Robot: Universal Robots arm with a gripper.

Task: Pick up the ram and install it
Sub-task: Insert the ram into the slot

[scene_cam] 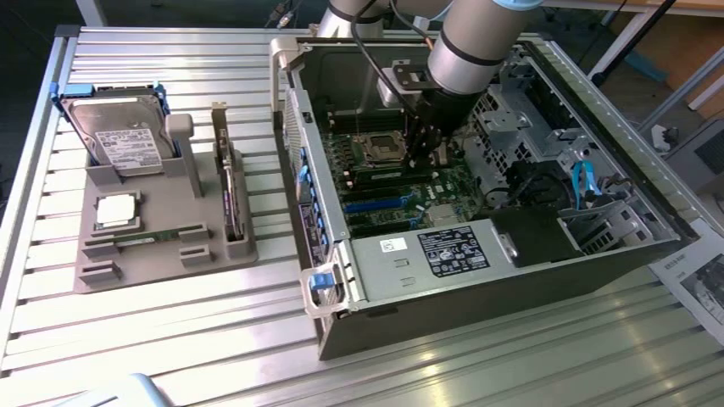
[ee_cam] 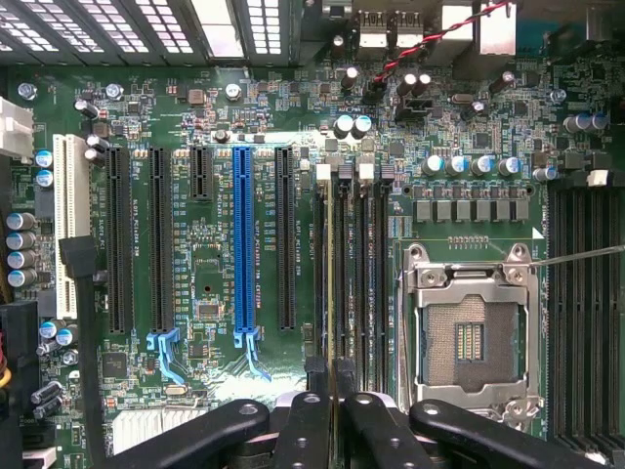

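Since the claw [ee_cam: 337,405] is pinching the ram [ee_cam: 338,283] edge-on at the memory slots [ee_cam: 369,274] beside the processor socket [ee_cam: 469,337], a small tilt or offset could probably jam it against a slot wall.

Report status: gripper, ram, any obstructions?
Status: gripper shut on the ram, down inside the case. Stick edge-on, in line with the memory slots beside the CPU socket. Nothing seen blocking the slots.

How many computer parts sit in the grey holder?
4: the hard drive at the far end, the silver processor chip in the middle, another ram stick near the front, and the upright card on the exterior view's right edge. Smaller ones may be hidden.
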